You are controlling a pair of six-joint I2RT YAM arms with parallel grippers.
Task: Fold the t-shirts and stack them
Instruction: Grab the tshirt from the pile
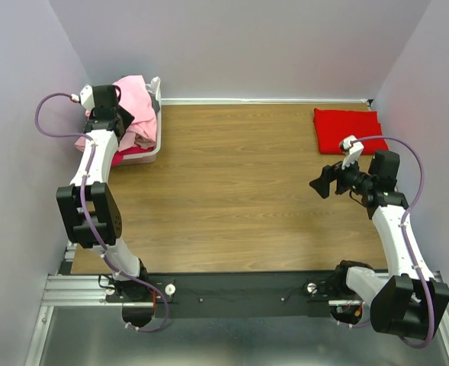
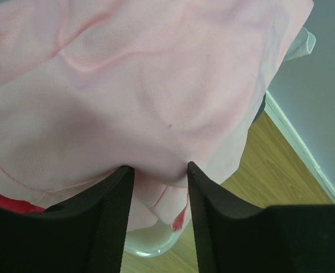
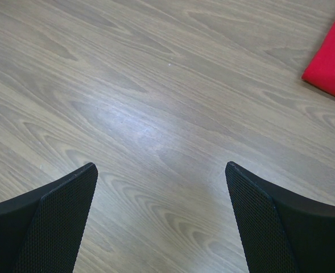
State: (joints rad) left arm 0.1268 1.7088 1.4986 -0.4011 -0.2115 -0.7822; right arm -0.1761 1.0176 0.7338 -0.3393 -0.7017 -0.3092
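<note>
A light pink t-shirt [image 1: 136,95] is heaped in the white basket [image 1: 157,141] at the far left, over a dusty rose one [image 1: 140,139] and a red or magenta one [image 1: 123,158]. My left gripper [image 1: 120,116] is down in the heap. In the left wrist view its jaws [image 2: 158,166] stand narrow, closing on a bunch of the pink shirt [image 2: 156,85]. A bright red t-shirt [image 1: 346,130] lies folded at the far right. My right gripper [image 1: 327,181] hovers open and empty over bare wood, in front of that shirt [image 3: 332,62].
The basket rim [image 2: 150,245] shows below the left fingers [image 2: 113,210]. Walls close in the table on the left, back and right. The wooden table [image 1: 239,191] lies between the basket and the red shirt.
</note>
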